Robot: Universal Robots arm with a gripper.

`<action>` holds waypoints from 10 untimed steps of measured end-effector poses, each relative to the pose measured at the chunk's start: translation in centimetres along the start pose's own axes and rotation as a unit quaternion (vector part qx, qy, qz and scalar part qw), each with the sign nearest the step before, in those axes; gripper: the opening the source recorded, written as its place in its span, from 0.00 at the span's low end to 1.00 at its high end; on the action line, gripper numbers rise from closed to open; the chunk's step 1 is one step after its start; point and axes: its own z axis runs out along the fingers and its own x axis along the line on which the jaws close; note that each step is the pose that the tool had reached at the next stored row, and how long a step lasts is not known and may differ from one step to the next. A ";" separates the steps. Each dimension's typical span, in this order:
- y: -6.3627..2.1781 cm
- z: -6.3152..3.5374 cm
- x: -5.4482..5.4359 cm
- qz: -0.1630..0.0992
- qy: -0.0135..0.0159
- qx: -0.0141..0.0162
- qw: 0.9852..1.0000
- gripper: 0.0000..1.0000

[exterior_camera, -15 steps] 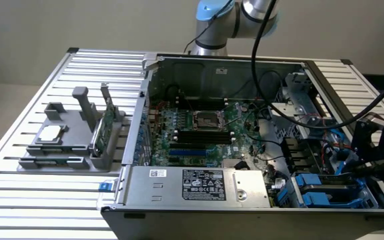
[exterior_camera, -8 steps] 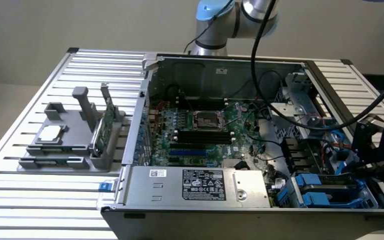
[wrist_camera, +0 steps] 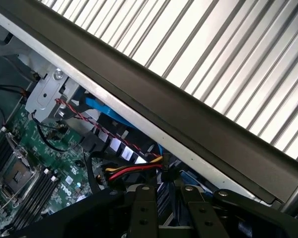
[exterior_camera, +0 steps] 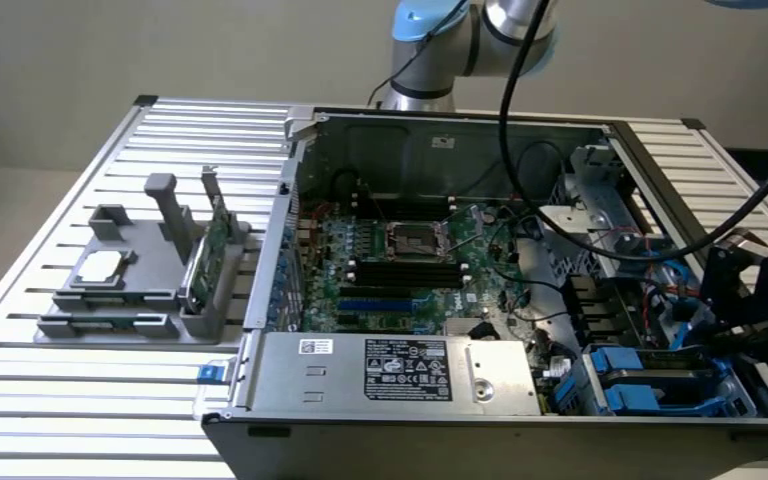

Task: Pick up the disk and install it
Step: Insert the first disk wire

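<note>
Looking down on the scene, we saw an open computer case (exterior_camera: 464,140) lying on a slatted aluminium table (exterior_camera: 64,400). Inside it lay the green motherboard (exterior_camera: 357,265), with the CPU socket (exterior_camera: 408,240) near its middle. The labelled power supply (exterior_camera: 398,370) ran along the near wall. The robot arm (exterior_camera: 444,40) rose behind the far wall, and a black cable (exterior_camera: 518,130) hung from it across the case toward the exterior view's right. There the gripper (exterior_camera: 758,300) hung over that side of the case. We could not tell whether its jaws were open or closed on anything. The disk (exterior_camera: 631,392), as far as we could judge by its blue carrier bracket, sat in the near right corner of the case, just nearer than the gripper. We could not tell whether the two touched. On the table to the exterior view's left stood a grey fixture (exterior_camera: 131,320), well apart from the gripper. It held a small silver chip (exterior_camera: 104,265) lying flat and a thin green circuit card (exterior_camera: 204,260) standing on edge. In the wrist view, a bundle of red, yellow and black wires (wrist_camera: 134,171) ran beside the case's dark side wall (wrist_camera: 188,124).
</note>
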 end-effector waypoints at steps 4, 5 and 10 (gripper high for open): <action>-0.09 0.02 0.0 0.000 0.000 -0.002 1.000 0.23; -0.10 0.03 0.1 0.000 0.000 -0.002 1.000 0.23; -0.20 0.02 0.1 -0.001 0.000 -0.002 1.000 0.16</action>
